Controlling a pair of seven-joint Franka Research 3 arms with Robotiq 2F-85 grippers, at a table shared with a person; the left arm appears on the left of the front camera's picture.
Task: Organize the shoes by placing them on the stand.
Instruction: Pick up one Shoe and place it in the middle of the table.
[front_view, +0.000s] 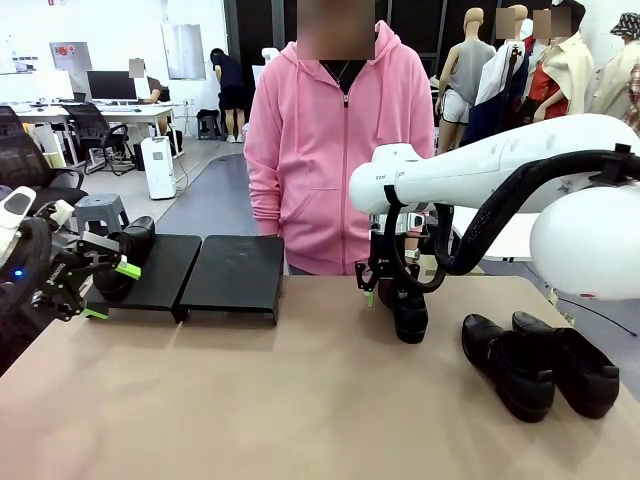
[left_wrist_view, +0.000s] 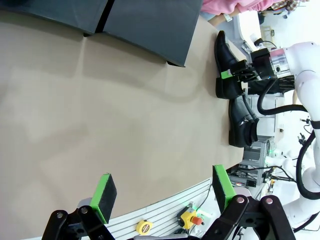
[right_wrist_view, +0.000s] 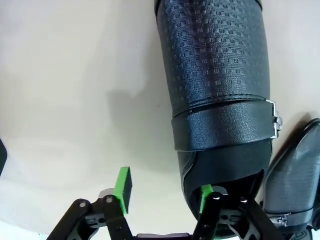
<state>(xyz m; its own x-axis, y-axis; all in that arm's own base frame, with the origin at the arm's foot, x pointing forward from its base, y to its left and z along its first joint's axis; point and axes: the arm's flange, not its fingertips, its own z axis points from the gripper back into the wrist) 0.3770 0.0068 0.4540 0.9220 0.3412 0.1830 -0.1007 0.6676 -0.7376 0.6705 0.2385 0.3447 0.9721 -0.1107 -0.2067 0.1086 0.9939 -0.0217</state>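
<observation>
Shoe has only its collar edge inside my spread right hand, so lifting may twist it loose; my left hand gapes empty.

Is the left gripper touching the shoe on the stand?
Apart. Left wrist view: left gripper open over the table, short of the stand holding the shoe.

Bright, even indoor light, soft shadows, wide-angle bending in wrist views.
</observation>
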